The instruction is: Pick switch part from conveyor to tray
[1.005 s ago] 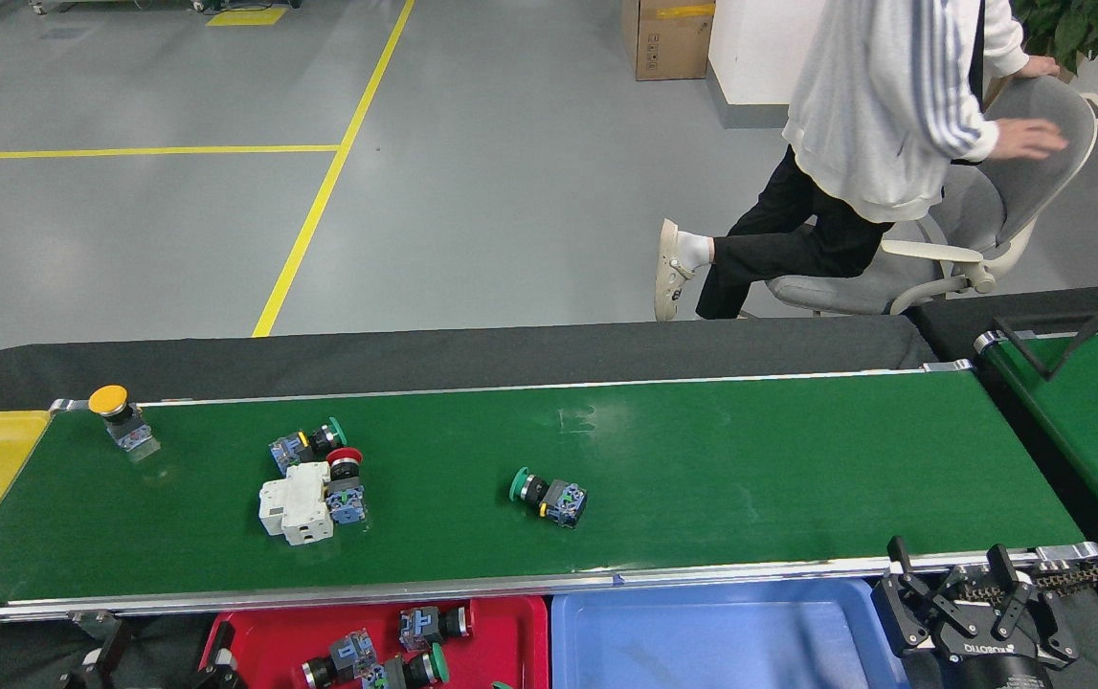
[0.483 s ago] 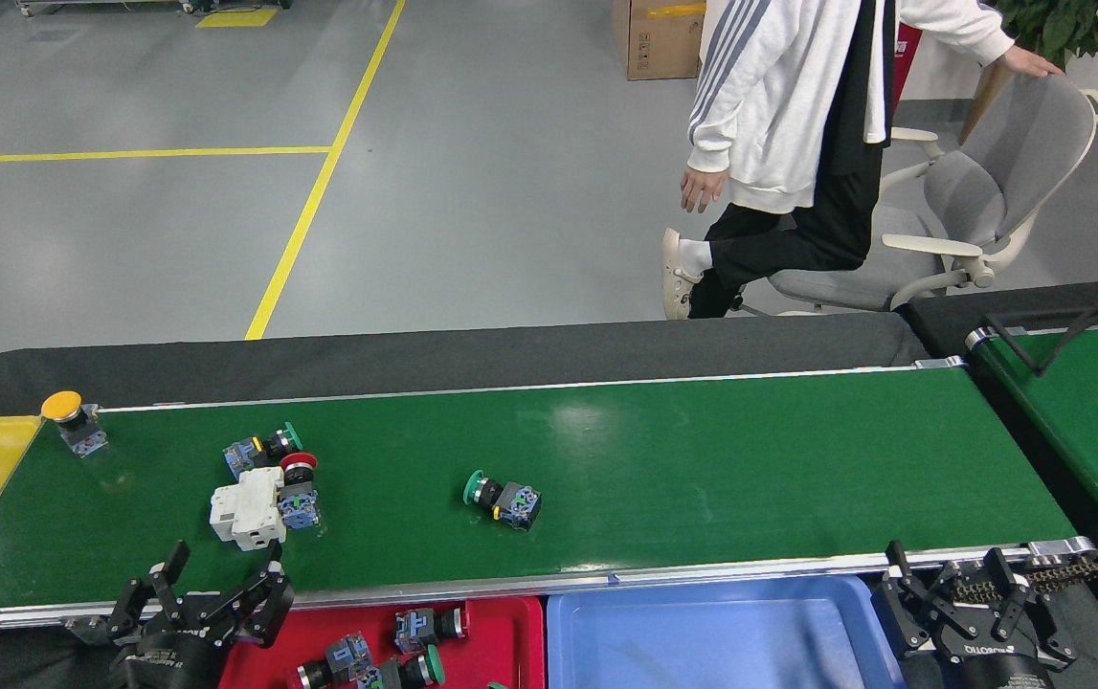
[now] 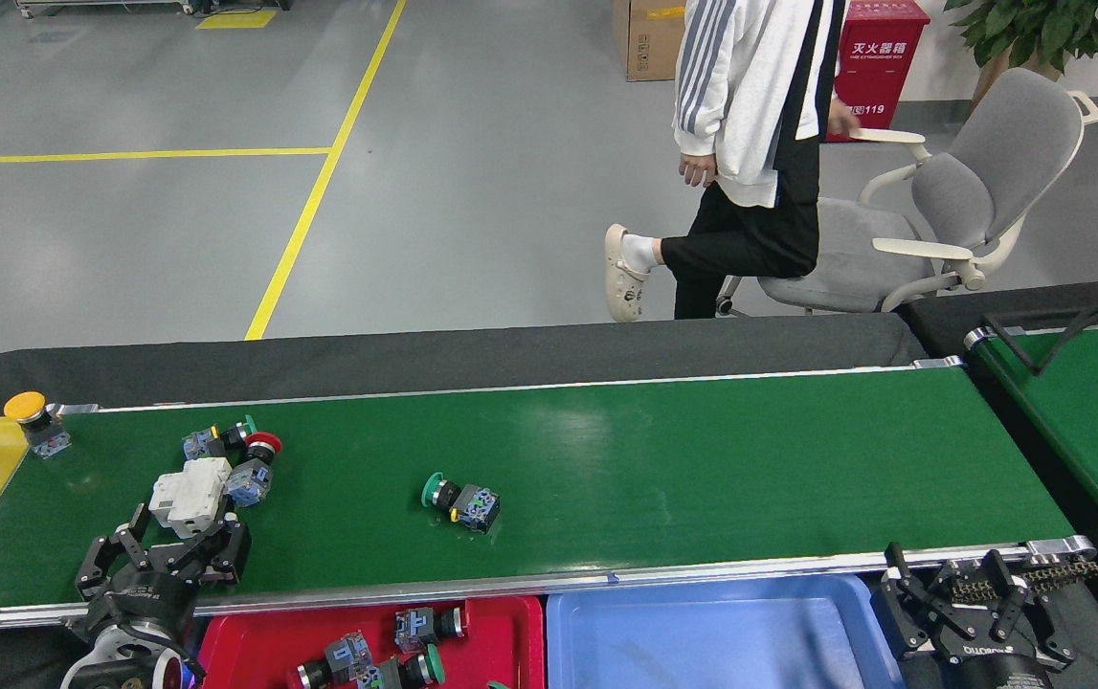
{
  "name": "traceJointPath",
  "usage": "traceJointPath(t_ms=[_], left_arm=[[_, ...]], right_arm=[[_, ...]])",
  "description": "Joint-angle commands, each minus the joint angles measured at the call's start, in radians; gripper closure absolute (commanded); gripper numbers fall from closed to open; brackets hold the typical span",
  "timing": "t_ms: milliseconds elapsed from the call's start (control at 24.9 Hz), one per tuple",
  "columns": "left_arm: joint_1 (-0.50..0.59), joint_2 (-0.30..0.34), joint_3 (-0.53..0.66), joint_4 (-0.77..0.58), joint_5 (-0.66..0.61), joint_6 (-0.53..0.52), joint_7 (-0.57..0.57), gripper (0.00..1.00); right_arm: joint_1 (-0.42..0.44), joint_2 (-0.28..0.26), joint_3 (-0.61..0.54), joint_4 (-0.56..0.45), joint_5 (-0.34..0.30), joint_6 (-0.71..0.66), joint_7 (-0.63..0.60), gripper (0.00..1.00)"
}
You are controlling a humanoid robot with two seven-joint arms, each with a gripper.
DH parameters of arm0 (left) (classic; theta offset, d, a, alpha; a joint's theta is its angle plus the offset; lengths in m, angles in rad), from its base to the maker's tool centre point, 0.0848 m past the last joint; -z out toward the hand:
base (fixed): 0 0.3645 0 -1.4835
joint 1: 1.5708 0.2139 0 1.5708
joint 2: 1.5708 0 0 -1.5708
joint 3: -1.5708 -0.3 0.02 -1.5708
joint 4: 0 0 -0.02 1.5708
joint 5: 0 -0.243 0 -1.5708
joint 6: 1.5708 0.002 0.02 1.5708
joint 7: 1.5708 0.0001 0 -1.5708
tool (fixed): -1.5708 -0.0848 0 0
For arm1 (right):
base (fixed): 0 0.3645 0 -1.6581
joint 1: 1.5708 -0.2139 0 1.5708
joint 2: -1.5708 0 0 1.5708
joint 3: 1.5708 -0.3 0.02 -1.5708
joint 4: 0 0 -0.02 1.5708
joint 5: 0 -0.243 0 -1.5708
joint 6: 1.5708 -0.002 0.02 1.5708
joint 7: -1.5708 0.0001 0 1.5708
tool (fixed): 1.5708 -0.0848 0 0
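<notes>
The left gripper (image 3: 180,536) hangs spread wide (nothing grasped) over the conveyor (image 3: 702,459), its fingertips just at six o'clock of the white switch part (image 3: 190,493). The right gripper (image 3: 965,598) waits unclenched, empty.

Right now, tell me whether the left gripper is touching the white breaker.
Cannot tell. In the head view the left gripper overlaps the white breaker's near edge; no clear contact or gap shows.

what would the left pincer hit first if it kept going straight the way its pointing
Most likely the white breaker block on the conveyor: the left pincer points up the belt with its open fingers just short of it. Height above the belt is unclear from this single view.
</notes>
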Motion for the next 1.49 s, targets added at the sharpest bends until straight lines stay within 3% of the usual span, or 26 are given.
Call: traceJointPath(t_ms=[0,241,362,603,804,1046,1126,1166,1247,1448], left_arm=[[-0.011,0.007,-0.003,0.004,0.006,-0.003,0.005,0.64],[-0.005,0.010,-0.010,-0.001,0.041,-0.009,0.048,0.83],[0.027,0.011,-0.067,-0.067,0.055,-0.018,0.052,0.83],[0.179,-0.010,-0.131,-0.335,0.129,-0.218,0.051,0.83],[0.253,-0.038,-0.363,-0.453,0.135,-0.281,0.051,0.83],[0.289,-0.038,-0.710,-0.484,0.110,-0.273,0.037,0.82],[0.302,-0.039,-0.786,-0.486,0.097,-0.268,0.017,0.74],[0.303,-0.047,-0.808,-0.486,0.095,-0.264,0.002,0.60],[0.303,-0.090,-0.820,-0.482,0.092,-0.210,-0.038,0.00],[0.312,-0.098,-0.811,-0.490,0.100,-0.179,-0.038,0.00]], right_arm=[[-0.012,-0.003,-0.005,-0.011,-0.001,-0.003,-0.002,0.00],[-0.006,-0.001,-0.004,-0.008,-0.001,-0.003,-0.002,0.00],[-0.004,0.000,-0.005,-0.008,-0.001,-0.002,-0.002,0.00],[-0.004,0.002,0.004,0.000,-0.001,-0.003,-0.003,0.00],[-0.004,0.002,0.004,-0.002,-0.001,-0.003,-0.002,0.00],[-0.009,-0.004,-0.004,-0.005,-0.001,-0.002,-0.002,0.00],[-0.009,-0.007,-0.008,-0.005,-0.001,-0.002,-0.002,0.00],[-0.009,-0.009,-0.008,-0.005,-0.001,-0.002,-0.002,0.00],[-0.009,-0.014,-0.008,-0.005,-0.001,-0.003,0.000,0.00],[-0.009,-0.018,-0.008,-0.005,-0.001,-0.003,0.006,0.00]])
